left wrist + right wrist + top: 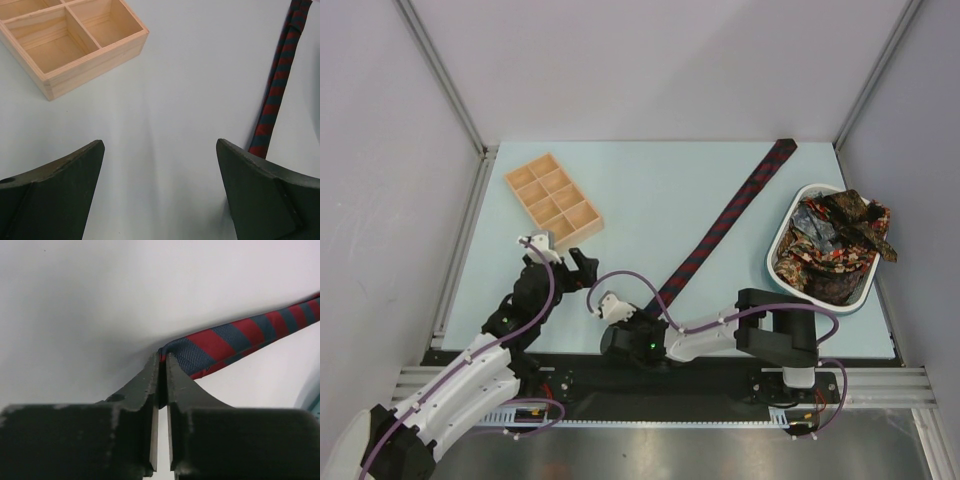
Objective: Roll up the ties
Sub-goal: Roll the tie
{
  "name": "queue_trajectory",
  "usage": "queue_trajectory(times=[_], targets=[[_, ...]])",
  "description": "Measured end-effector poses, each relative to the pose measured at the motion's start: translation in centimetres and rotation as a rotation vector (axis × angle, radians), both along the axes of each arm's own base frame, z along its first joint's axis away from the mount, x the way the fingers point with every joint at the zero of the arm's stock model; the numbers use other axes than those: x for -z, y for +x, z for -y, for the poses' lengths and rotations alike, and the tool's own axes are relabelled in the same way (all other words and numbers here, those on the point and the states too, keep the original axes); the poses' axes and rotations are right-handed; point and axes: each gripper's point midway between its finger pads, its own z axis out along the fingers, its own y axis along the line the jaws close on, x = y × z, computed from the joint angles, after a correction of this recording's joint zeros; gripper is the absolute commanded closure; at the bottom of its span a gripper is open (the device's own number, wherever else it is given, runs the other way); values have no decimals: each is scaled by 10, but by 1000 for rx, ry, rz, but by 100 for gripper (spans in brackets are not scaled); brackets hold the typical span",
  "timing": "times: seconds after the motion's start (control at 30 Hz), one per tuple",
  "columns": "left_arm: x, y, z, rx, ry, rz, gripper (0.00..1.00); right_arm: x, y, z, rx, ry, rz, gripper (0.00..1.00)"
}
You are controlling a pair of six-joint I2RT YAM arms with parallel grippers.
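**Top external view**
- Right gripper [642,312]: at 6 o'clock on table [650,190], close to the near edge. Clamped on the narrow end of striped tie [730,215].
- Striped tie: laid flat and straight, running from the clamp point toward 1 o'clock. Wide end near the far edge.
- Left gripper [582,268]: at 8 o'clock, spread apart, holding nothing.
- Wooden tray [527,168]: at 10 o'clock, just beyond the left gripper, set at an angle to the table edges.
- White basin [782,240]: at 3 o'clock, heaped with other ties [830,245] in red, gold and dark patterns. One of them draped over the rim at 2 o'clock.

**Left wrist view**
- Left gripper [160,150]: fingers [60,185] wide apart, only bare table [190,75] between them.
- Wooden tray [95,60]: corner at 11 o'clock, well apart from the fingers.
- Striped tie [280,75]: at 2 o'clock, running down to just beside the right-hand finger. Contact not determinable.

**Right wrist view**
- Right gripper [163,360]: nearly closed, with only a thin slit between the fingers. Tie end pinched at the tips.
- Striped tie [215,342]: navy with red diagonal stripes, leading off from the tips toward 2 o'clock over the table [75,300].
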Motion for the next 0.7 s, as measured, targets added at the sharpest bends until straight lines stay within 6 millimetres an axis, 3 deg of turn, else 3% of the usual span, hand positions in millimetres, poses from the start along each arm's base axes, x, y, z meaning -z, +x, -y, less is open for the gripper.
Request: queue_trajectory(times=[0.07,0.2,0.47,0.7], targets=[[1,0,2,10,-1,-3,0,0,-1,1,-7,5,-5,100],[6,0,8,46,10,-19,0,-6,-6,6,-41,69,-65,100],[19,-2,24,144,37,-54,0,-40,9,9,-94,410,-286,100],[26,-2,34,199,44,-72,0,-32,21,18,-109,623,-538,100]])
